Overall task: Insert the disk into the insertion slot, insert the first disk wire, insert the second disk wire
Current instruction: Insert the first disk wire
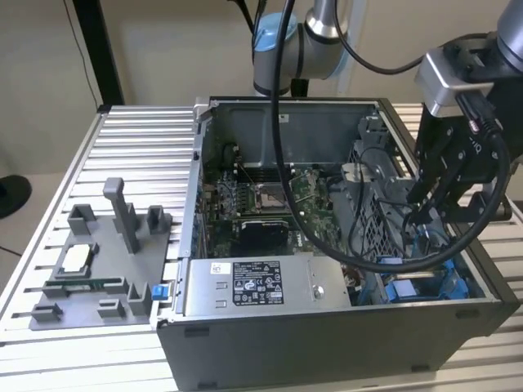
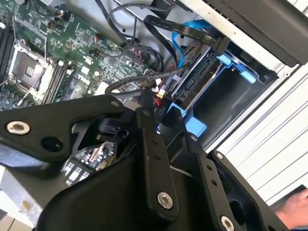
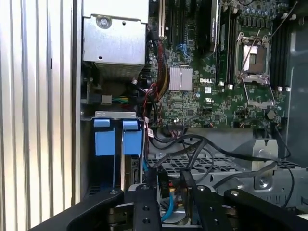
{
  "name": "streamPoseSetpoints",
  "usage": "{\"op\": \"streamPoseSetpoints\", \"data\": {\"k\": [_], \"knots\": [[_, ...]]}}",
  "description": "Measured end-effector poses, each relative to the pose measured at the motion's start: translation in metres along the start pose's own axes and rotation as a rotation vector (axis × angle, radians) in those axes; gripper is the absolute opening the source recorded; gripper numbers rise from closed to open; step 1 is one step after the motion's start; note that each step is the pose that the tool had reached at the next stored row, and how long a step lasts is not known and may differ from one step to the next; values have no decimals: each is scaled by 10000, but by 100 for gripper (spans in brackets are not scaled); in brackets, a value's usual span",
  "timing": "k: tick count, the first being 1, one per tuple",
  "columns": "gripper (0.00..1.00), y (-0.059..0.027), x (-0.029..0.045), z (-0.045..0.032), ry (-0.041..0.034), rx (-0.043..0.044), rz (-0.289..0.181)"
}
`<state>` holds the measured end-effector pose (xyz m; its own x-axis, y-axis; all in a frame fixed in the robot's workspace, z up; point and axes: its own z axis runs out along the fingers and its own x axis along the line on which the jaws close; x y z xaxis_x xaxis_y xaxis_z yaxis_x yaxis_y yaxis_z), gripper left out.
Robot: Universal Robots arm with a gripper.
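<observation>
Tool (image 3: 171,191) low inside open case (image 1: 327,347), black wire plug (image 3: 163,182) at tip, aimed toward disk (image 2: 198,85) rear edge, likely for mating; clamped or loose, cannot tell. Disk already seated in insertion slot (image 2: 238,103), blue carrier (image 2: 190,126) keeping it square.

Exterior view, clock directions taken from the motherboard (image 1: 225,204), which lies in the open computer case (image 1: 327,335) on the table (image 1: 139,131). Fixture tray (image 1: 82,304) at 9 o'clock, on the table outside the case. Power-supply box (image 1: 245,286) at 6, just inside the case's near wall. Arm base (image 1: 274,41) at 12, behind the case. Insertion slot (image 1: 409,287) at 4, in the case's corner. Gripper (image 1: 425,214) at 3, above the slot.
</observation>
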<state>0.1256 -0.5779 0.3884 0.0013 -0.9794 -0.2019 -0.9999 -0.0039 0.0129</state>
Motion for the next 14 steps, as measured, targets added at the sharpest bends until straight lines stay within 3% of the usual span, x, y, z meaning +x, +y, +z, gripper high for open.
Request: {"op": "streamPoseSetpoints", "data": {"k": [7, 8, 14], "knots": [[100, -11, 37, -2, -9, -5, -24], [0, -11, 38, 4, -9, -5, -24], [0, -12, 43, 26, -11, -5, -24]]}}
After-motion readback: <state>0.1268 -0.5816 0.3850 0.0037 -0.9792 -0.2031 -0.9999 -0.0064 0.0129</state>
